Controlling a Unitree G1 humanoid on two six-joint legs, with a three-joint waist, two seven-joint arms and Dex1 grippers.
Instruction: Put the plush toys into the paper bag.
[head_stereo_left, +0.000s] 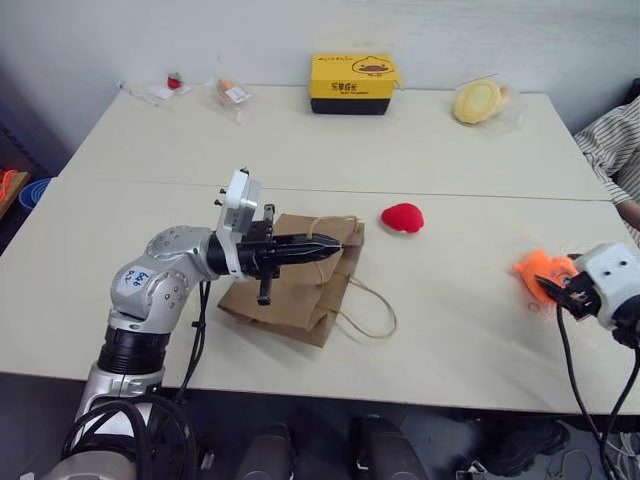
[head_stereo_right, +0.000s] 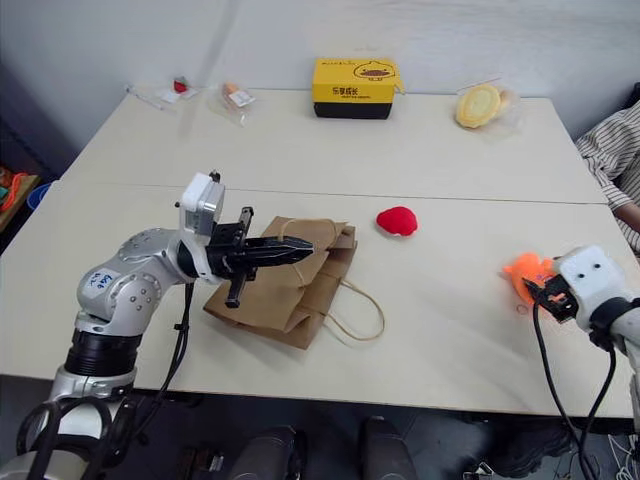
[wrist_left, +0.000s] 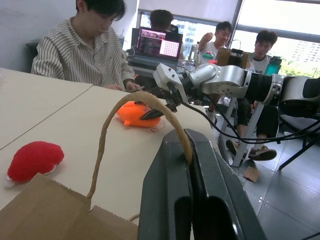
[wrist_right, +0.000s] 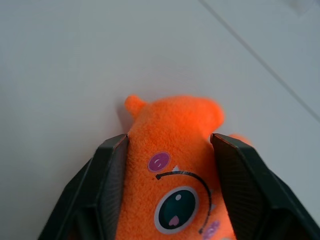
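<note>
1. Fuzzy orange plush toy with a printed eye (wrist_right: 172, 170): lying at the right edge of the white table (head_stereo_left: 450, 170), sitting between the fingers of the right end effector (head_stereo_left: 555, 290), which are pressing against its sides.
2. Small plain red plush blob (head_stereo_left: 402, 217): resting on the table just beyond the bag.
3. Brown kraft paper bag with twisted loop handles (head_stereo_left: 300, 290): lying flat; the left end effector (head_stereo_left: 325, 247) is pinching one handle loop (wrist_left: 145, 102), fully closed.
4. Risk: the bag mouth is staying collapsed, so a toy could be dropping outside it.
5. Risk: soft fur could be slipping from a shallow grip.
</note>
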